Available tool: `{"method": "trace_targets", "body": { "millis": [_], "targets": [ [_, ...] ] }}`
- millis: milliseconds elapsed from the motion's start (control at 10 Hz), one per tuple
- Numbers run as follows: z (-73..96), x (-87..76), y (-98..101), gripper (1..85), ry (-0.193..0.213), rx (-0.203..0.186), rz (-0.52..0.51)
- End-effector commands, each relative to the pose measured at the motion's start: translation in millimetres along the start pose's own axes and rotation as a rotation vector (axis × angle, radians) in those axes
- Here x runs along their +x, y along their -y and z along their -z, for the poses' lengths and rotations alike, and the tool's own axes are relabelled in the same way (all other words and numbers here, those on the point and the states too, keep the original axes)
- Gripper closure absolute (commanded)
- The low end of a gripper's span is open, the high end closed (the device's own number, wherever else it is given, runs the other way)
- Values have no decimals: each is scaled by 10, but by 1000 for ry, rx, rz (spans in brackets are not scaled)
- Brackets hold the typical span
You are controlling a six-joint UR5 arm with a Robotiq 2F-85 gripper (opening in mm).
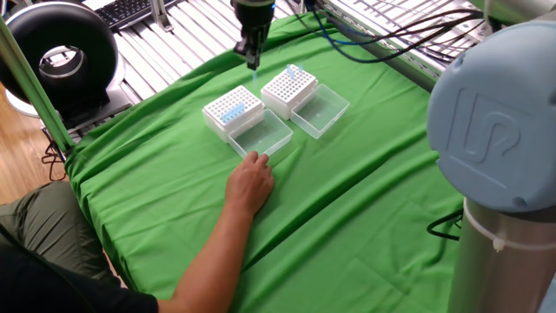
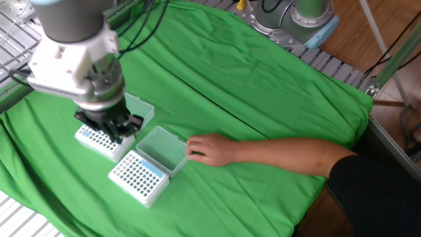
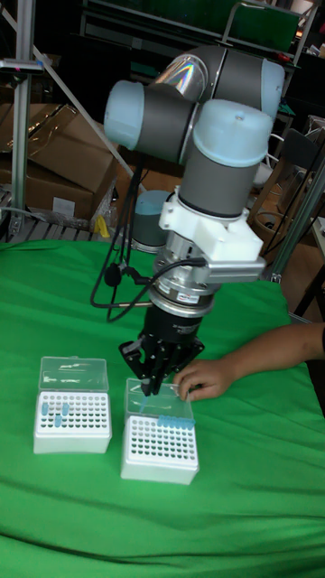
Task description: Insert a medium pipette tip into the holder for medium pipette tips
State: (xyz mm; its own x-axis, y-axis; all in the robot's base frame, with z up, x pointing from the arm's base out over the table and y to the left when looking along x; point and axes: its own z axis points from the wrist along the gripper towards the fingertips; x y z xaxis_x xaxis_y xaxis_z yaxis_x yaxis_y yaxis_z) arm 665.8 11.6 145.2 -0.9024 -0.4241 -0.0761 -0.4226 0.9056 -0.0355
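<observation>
While hand (image 3: 155, 386) hovers, holder (image 3: 160, 446) just below

Table draped in green cloth (image 1: 365, 200), two white racks (image 1: 233, 110) (image 1: 289, 87), a hand (image 1: 250, 181)

White holder (image 3: 160, 448), lid open, w/ tips

The arm (image 3: 203, 163) is reaching down with its wrist vertical, and the gripper (image 3: 153, 386) is pointing straight at the table, fingers (image 1: 252, 54) drawn close together around a thin tip (image 1: 254, 76). A person's hand (image 2: 209, 149) is holding the lid of a tip box just beside it.
</observation>
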Motion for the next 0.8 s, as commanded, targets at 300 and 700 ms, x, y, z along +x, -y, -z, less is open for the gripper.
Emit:
{"method": "trace_targets", "body": {
  "millis": [300,700],
  "targets": [
    [-82,-167,-240,767,25,-12,-50],
    [-174,-139,-293,773,32,-8,-62]
  ]
}}
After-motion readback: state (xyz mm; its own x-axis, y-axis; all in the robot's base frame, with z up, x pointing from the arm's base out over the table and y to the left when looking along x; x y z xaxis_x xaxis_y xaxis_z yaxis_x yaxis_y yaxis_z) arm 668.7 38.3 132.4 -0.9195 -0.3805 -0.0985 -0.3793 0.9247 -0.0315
